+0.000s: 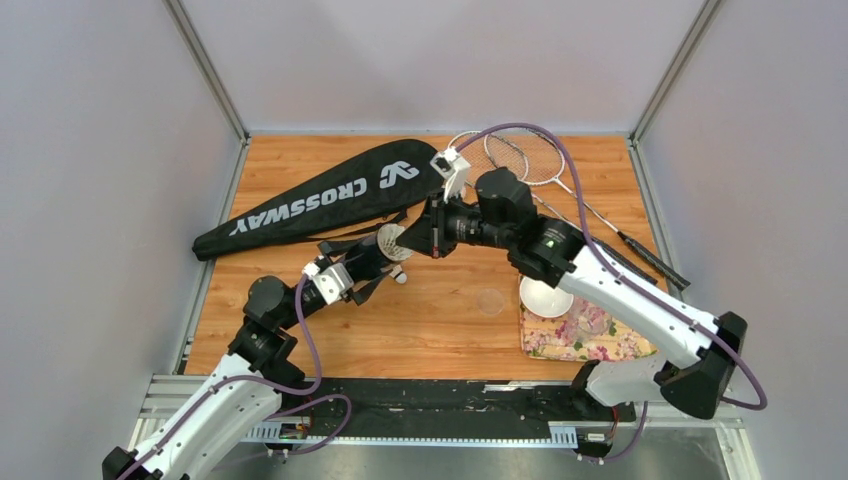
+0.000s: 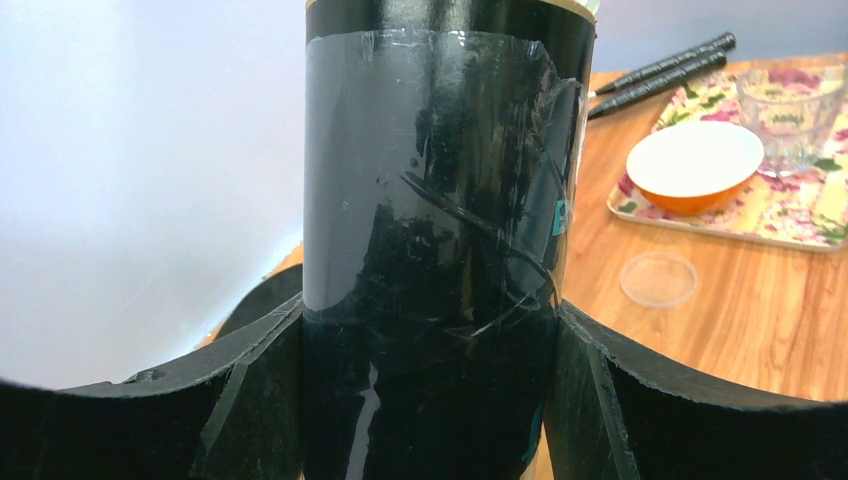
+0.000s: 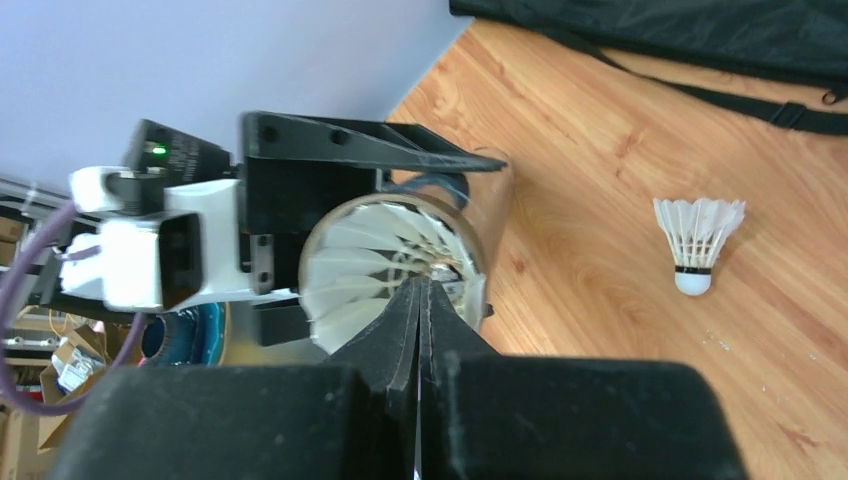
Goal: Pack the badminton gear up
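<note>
My left gripper (image 1: 368, 262) is shut on the long dark tube (image 2: 440, 200), which fills the left wrist view between both fingers (image 2: 250, 400). A white shuttlecock (image 1: 392, 243) sits in the tube's mouth (image 3: 490, 190), feathers outward. My right gripper (image 1: 432, 236) is shut, and its tips (image 3: 422, 292) rest inside that shuttlecock's feather cone (image 3: 370, 265). A second shuttlecock (image 3: 697, 245) lies on the table nearby. The black CROSSWAY bag (image 1: 320, 200) lies at the back left. Two silver rackets (image 1: 530, 160) lie at the back right, handles (image 2: 665, 70) toward the right edge.
A flower-patterned tray (image 1: 560, 342) at the front right holds a white bowl (image 1: 545, 297) and a clear glass (image 1: 592, 320). A clear round lid (image 1: 490, 300) lies left of the tray. Grey walls close in the table on three sides.
</note>
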